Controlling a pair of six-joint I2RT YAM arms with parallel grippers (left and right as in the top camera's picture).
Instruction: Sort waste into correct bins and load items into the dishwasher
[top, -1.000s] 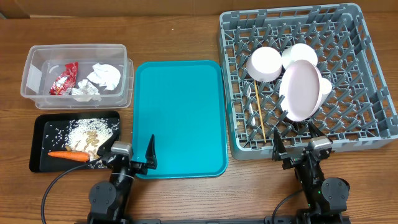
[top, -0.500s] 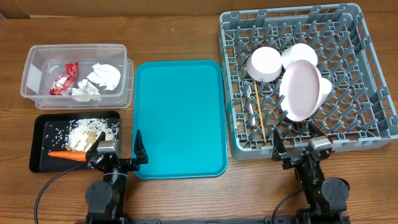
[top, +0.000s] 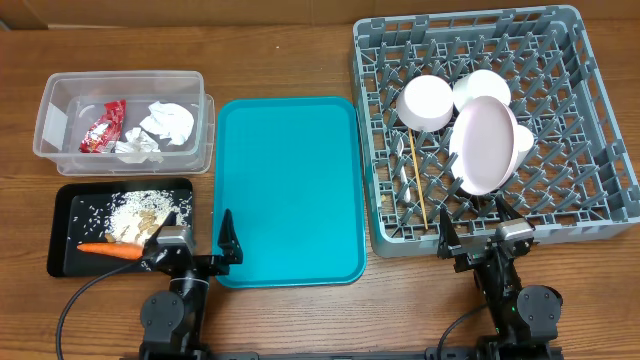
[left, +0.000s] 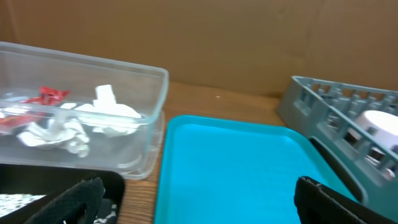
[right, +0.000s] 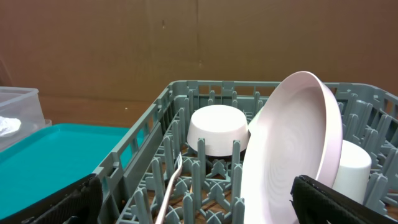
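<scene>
Grey dish rack (top: 480, 130): holds my white plate (top: 482, 145), three bowls (top: 428, 103), wooden stick (top: 417, 180). Clear tub (top: 125, 122): red wrapper (top: 104, 126), napkins (top: 167, 122); black tray (top: 70, 215): rice, carrot (top: 110, 250). My left gripper (top: 195, 247) and right gripper (top: 482, 228): both wide, empty.

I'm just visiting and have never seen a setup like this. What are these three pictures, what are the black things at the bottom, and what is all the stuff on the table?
The wide picture looks straight down on a wooden table. The two black machines at its near edge are robot arms, each ending in a two-finger gripper: the left gripper and the right gripper. Both are open and hold nothing. The other two pictures come from small cameras on the wrists, so the black shapes in their lower corners are the fingers.

On the table: a clear tub holding a red wrapper and crumpled napkins; a black tray with rice and a carrot; a bare teal tray; and a grey dish rack with a plate standing tilted, bowls and a wooden stick.
</scene>
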